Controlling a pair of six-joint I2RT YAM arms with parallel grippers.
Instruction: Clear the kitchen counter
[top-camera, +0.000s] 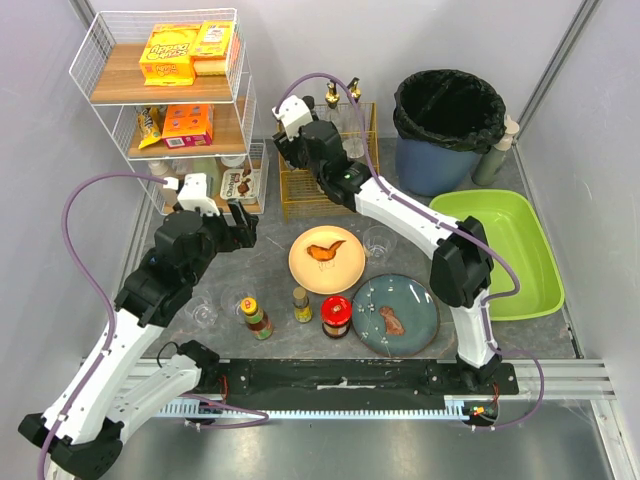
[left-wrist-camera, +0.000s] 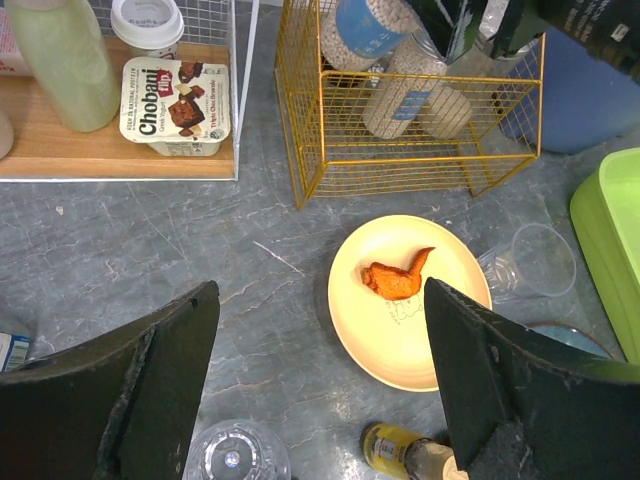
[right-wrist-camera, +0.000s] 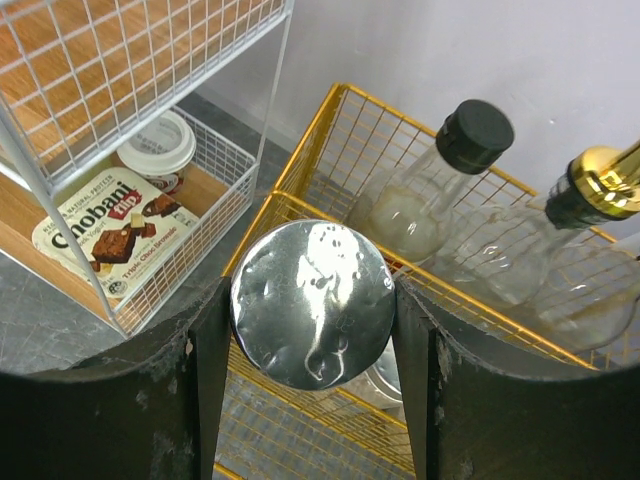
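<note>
The dark grey mottled kitchen counter carries a yellow plate with a chicken wing, a blue plate with a piece of meat, a red-lidded jar, two spice bottles and clear cups. My right gripper is shut on a round container with a shiny silver end, held over the yellow wire basket. My left gripper is open and empty above the counter, just left of the yellow plate.
The yellow basket holds glass bottles and other containers. A white wire rack with wooden shelves stands at back left. A black-lined bin stands at back right and a lime-green tray lies at right. An upturned clear cup sits under my left gripper.
</note>
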